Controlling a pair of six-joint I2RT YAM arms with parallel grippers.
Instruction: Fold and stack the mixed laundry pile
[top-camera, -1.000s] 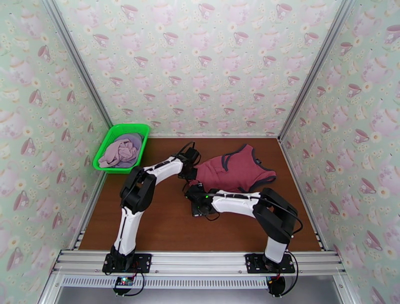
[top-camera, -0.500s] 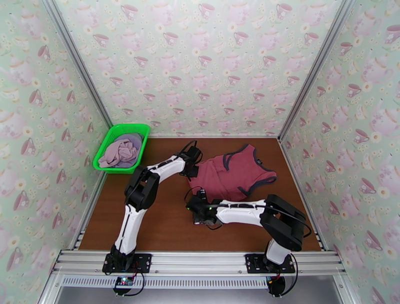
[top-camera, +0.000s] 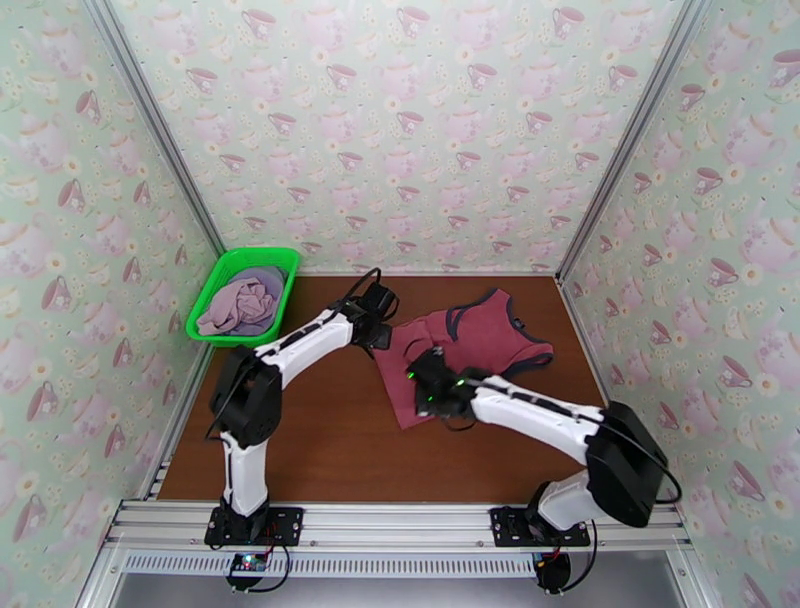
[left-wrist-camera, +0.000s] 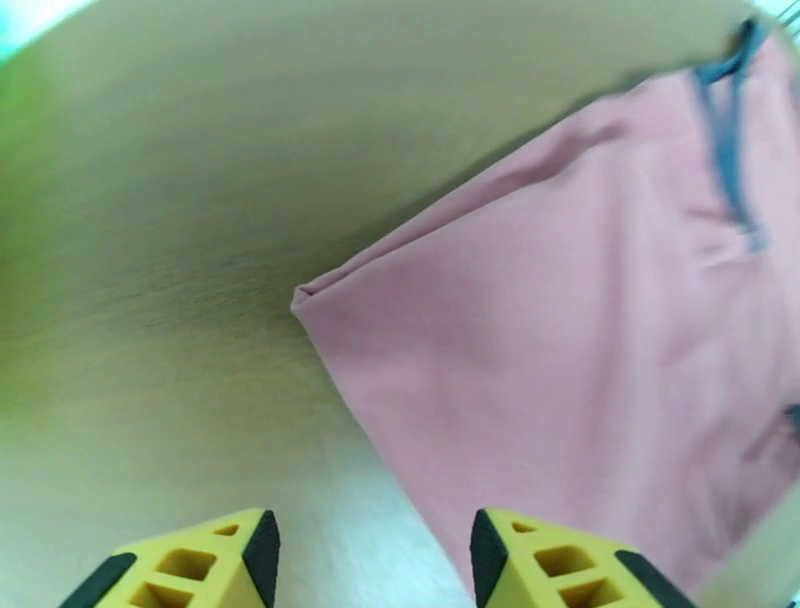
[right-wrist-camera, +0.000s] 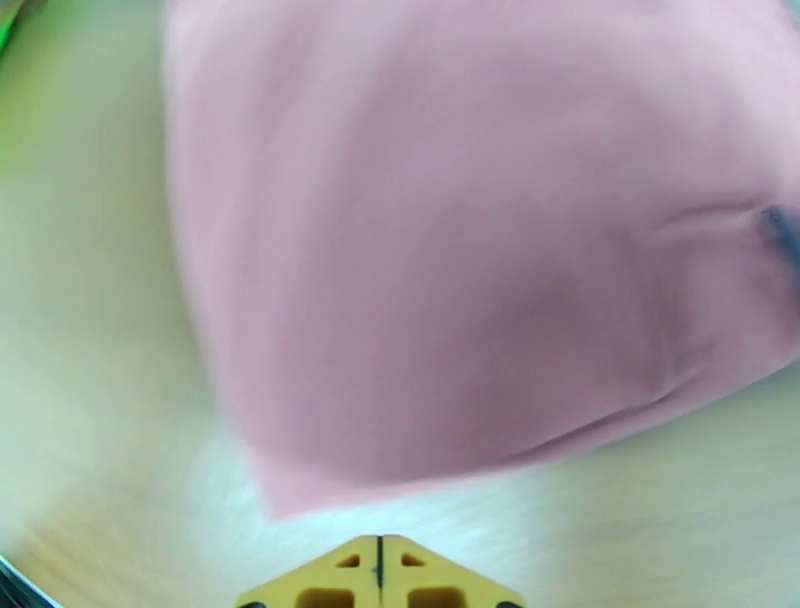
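Teapot wallpaper all round a brown table, and the red tank top lies spread at the back right, hem to the left, with more shirts bunched in the green basket, so this looks like flattening before the first fold. The left gripper hangs open by the far hem corner, the right gripper is pinched shut on nothing near the other; next, I'd judge, each needs an edge to fold. Overhead gives the layout, while the wrist views give the jaws and a smooth hem.
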